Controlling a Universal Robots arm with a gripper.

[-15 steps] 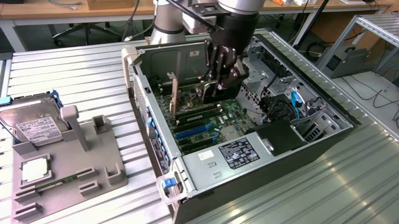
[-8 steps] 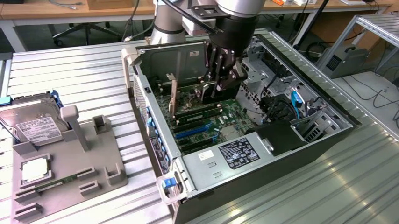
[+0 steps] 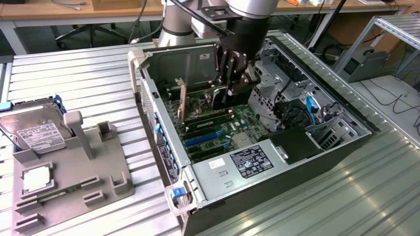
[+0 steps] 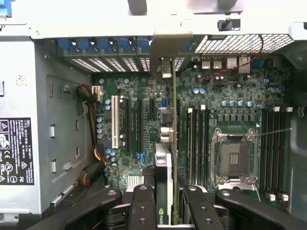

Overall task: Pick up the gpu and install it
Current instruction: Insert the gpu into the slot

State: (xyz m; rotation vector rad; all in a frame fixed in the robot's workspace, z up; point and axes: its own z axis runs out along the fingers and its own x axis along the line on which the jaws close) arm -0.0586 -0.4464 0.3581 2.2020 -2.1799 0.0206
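Here, tool (image 4: 168, 211) part-closed on the gpu (image 4: 163, 158), card held edge-on, above the motherboard (image 4: 125, 87), inside the open case (image 3: 145, 88).

A ribbed metal counter (image 3: 78, 78) carries an open computer case (image 3: 308, 172) and, toward the exterior view's left, a grey parts fixture (image 3: 98, 164).

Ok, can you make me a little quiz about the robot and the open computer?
1. True or false: the gripper holds the gpu upright inside the computer case.
2. What rests on the grey holder beside the case? A hard drive B keyboard C fan
3. Is the CPU socket filled or empty?
Key: 1 true; 2 A; 3 empty.
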